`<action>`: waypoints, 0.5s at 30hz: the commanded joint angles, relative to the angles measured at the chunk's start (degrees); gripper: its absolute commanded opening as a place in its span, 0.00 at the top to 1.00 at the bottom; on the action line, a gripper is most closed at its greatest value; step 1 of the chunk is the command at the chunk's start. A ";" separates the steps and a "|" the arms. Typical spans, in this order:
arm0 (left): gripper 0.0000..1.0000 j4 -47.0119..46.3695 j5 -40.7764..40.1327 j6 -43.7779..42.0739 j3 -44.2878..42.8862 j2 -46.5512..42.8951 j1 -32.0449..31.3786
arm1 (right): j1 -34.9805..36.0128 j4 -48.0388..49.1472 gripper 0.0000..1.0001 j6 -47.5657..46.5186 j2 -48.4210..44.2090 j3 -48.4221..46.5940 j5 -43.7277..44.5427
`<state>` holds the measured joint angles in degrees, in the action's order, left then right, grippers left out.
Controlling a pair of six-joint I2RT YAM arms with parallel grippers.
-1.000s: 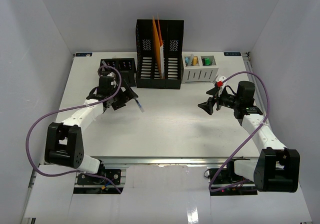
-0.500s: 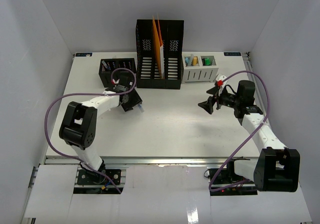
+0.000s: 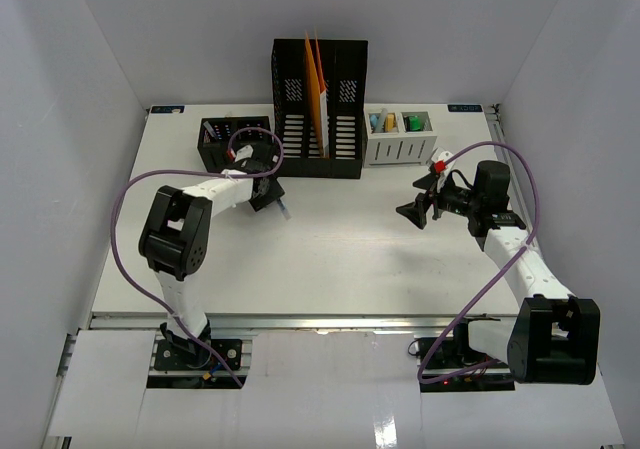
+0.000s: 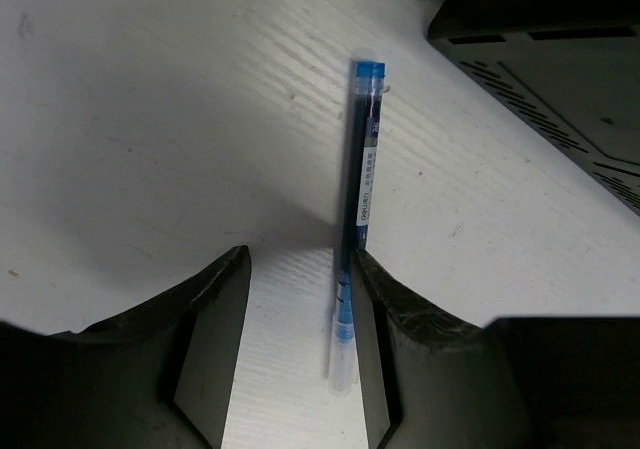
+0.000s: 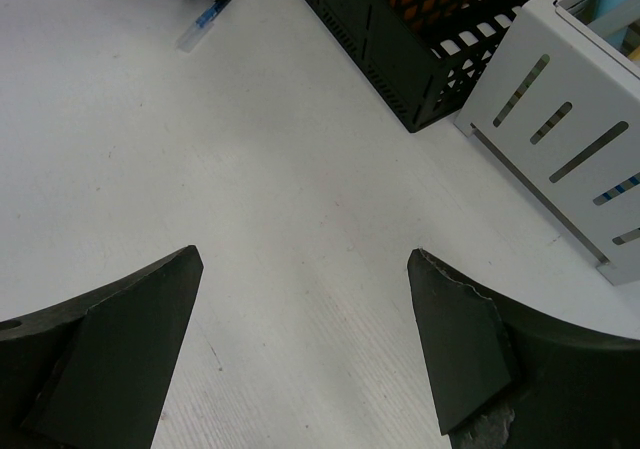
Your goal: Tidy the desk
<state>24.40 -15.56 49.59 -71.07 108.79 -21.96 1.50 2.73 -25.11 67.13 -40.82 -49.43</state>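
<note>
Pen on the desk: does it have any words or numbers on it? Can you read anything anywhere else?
Pen: a white label with tiny print runs along its barrel, too small and blurred to read.
Blue sticker at the far left corner of the desk: too small to read.
Second blue sticker at the far right corner: too small to read.
No other writing shows.
</note>
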 commanded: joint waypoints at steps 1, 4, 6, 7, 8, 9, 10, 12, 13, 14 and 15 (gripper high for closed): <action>0.46 0.47 -2.01 -0.26 -2.18 0.79 -1.08 | -0.35 -0.46 0.10 -0.54 0.19 -2.51 -0.32; 0.46 0.23 -1.85 0.05 -1.51 -0.57 -1.49 | -0.35 -0.53 0.10 -0.63 0.19 -2.51 -0.40; 0.47 -0.55 -1.61 0.01 -0.55 -1.97 -1.74 | -0.35 -0.54 0.10 -0.73 0.23 -2.51 -0.48; 0.47 -1.22 -1.44 -0.15 0.08 -2.86 -1.91 | -0.35 -0.54 0.10 -0.73 0.27 -2.51 -0.56; 0.47 -2.07 -1.01 -0.80 0.44 -3.44 -1.99 | -0.35 -0.54 0.10 -0.73 0.23 -2.51 -0.62; 0.47 -2.80 -0.54 -1.64 0.64 -3.88 -2.05 | -0.35 -0.54 0.10 -0.73 0.21 -2.51 -0.69; 0.47 -3.01 -0.22 -2.64 0.58 -4.03 -2.12 | -0.35 -0.54 0.10 -0.73 0.28 -2.51 -0.74; 0.46 -3.39 0.38 -3.44 0.37 -3.88 -2.12 | -0.35 -0.54 0.10 -0.73 0.27 -2.51 -0.68; 0.45 -3.91 1.05 -3.96 0.14 -3.51 -2.12 | -0.35 -0.54 0.10 -0.73 0.19 -2.51 -0.75; 0.44 -3.92 1.69 -4.25 -0.21 -2.87 -2.12 | -0.35 -0.54 0.10 -0.73 0.12 -2.51 -0.69; 0.43 -3.92 2.06 -4.60 -0.48 -2.44 -2.15 | -0.35 -0.54 0.10 -0.73 0.07 -2.51 -0.70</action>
<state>22.46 -15.34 47.34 -70.83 108.57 -23.77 1.50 2.70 -25.57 67.16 -40.82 -49.45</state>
